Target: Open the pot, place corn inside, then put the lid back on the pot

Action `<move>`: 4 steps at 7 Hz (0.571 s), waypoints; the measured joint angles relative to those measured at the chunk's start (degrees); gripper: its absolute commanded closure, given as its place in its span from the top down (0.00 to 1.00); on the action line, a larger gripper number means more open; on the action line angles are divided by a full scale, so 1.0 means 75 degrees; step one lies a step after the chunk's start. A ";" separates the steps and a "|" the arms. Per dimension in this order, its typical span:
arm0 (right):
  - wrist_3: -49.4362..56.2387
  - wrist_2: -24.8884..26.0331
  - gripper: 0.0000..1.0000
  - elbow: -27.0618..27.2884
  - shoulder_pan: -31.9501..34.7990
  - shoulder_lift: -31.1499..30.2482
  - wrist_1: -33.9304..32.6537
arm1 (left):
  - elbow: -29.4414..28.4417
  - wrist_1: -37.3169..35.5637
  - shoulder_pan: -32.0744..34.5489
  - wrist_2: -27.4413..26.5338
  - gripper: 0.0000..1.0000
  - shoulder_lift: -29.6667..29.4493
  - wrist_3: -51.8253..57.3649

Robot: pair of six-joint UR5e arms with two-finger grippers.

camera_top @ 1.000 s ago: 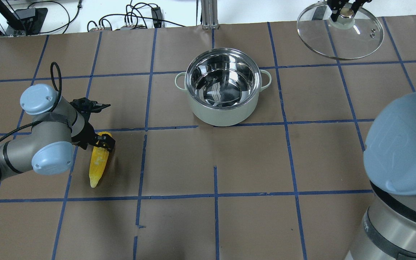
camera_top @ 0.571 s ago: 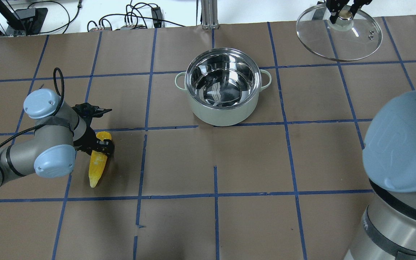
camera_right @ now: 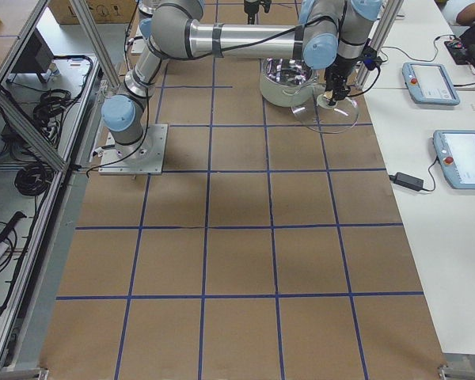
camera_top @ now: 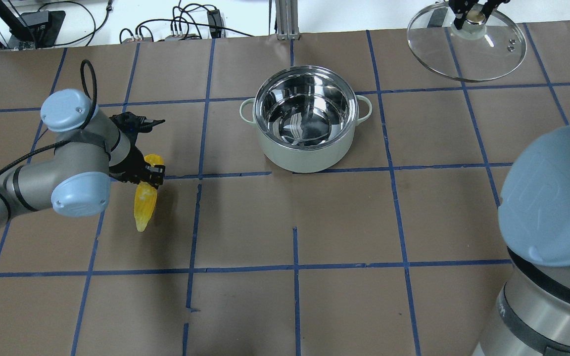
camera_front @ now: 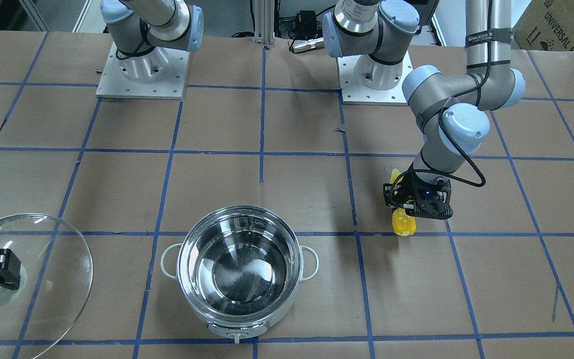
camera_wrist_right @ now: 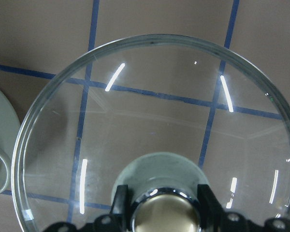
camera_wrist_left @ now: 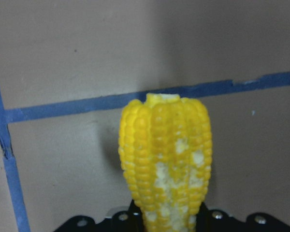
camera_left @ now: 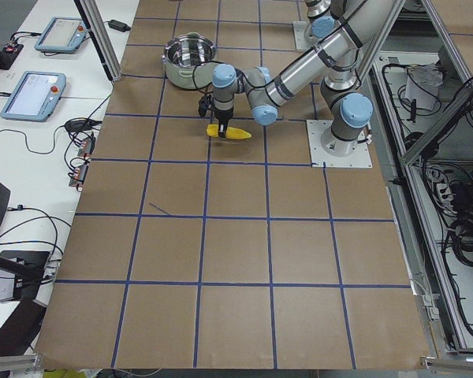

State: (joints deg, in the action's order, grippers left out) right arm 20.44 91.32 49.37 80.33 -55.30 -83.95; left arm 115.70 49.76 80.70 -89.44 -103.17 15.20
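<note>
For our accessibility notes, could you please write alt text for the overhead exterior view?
The left hand grips the corn near its thick end, at the left of a brown table marked with blue tape lines. The open, empty pot stands mid-table; at the far right the right hand holds the glass lid.

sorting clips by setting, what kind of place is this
Probably a robotics lab, not a kitchen: arms bolted to base plates on a paper-covered table with a blue tape grid, and teach pendants on a side bench.
</note>
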 measured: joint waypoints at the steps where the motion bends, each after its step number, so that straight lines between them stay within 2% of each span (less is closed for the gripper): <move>1: 0.0010 0.0000 0.08 -0.0004 0.0000 -0.0005 0.0002 | -0.0797 0.0776 0.0459 0.0036 0.15 -0.0051 -0.0632; 3: 0.0016 -0.0003 0.08 -0.0006 0.0000 0.0000 0.0002 | -0.2502 0.2292 0.1136 0.0396 0.15 -0.0362 -0.1770; 4: 0.0017 -0.0008 0.08 -0.0001 0.0000 0.0014 0.0002 | -0.3234 0.2722 0.1479 0.0490 0.15 -0.0599 -0.2214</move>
State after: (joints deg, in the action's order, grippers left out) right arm 20.57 91.26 49.36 80.33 -55.19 -83.94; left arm 91.44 70.18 91.79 -85.77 -107.66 -1.40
